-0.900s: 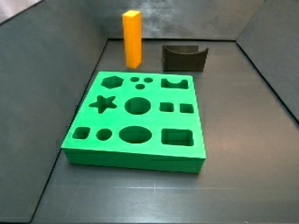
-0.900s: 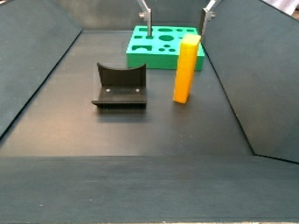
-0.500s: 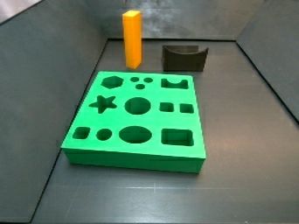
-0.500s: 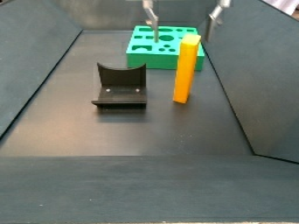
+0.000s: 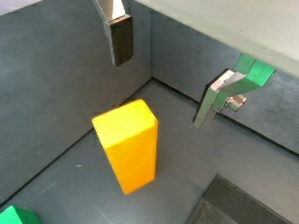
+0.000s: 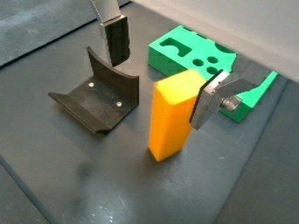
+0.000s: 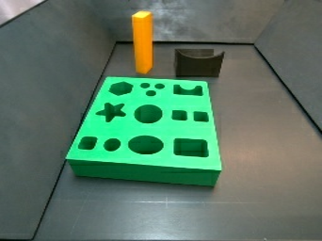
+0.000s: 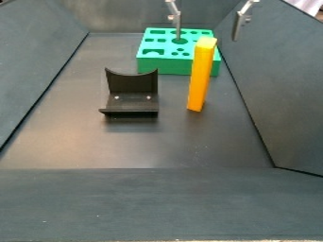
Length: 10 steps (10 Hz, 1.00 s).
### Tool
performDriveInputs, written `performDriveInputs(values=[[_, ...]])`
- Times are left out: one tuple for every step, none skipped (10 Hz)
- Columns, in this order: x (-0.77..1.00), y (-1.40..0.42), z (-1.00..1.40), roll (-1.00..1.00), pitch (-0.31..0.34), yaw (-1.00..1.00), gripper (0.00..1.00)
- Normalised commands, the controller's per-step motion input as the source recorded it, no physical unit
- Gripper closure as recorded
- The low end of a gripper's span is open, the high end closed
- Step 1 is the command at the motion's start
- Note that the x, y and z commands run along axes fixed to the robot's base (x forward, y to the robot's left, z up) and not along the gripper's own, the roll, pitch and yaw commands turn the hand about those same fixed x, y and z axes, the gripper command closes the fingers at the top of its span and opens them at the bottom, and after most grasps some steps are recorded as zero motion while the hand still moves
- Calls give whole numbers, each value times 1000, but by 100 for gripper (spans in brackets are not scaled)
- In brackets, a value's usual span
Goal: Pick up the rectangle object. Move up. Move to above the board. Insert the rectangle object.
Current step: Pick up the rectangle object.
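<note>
Orange rectangle object (image 8: pixel 199 75); green board (image 7: pixel 147 129); silver gripper (image 6: pixel 163 63) above.

The orange rectangle object (image 7: pixel 142 42) stands upright at the top centre, apart from the green board (image 7: pixel 149 129), which lies flat in the middle. The gripper (image 8: pixel 209 16) hangs open above them.

— How is the light?
— Even and fairly bright, from above. Both side views are sharp. The tall orange rectangular block (image 8: pixel 199 75) has a lit face and throws only a faint, soft shadow on the dark grey floor (image 8: pixel 151 142).
— Any glare?
— A dull sheen on the grey back wall (image 7: pixel 189 19) in a side view. The thick bright green slab with cut-out holes (image 7: pixel 149 129) looks saturated, its holes shadowed.
— And the wrist views?
— Slightly softer. The open silver tool (image 6: pixel 162 63) above the block catches light on one flat silver finger (image 5: pixel 218 94); the dark L-shaped fixture (image 6: pixel 96 94) stays dim.
</note>
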Motion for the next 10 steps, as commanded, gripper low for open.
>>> performDriveInputs(values=[[0,-134,0,-126,33,846,0],[-49,-37,0,-157,11,934,0],[-91,-3,0,-141,4,977,0],[-89,-6,0,-140,4,980,0],[-86,-6,0,-137,4,980,0],[-89,-11,0,-136,3,980,0],[-89,-14,0,-136,0,980,0],[-91,-11,0,-139,0,980,0],[-91,-14,0,-136,0,980,0],[-94,-6,0,-156,0,971,0]])
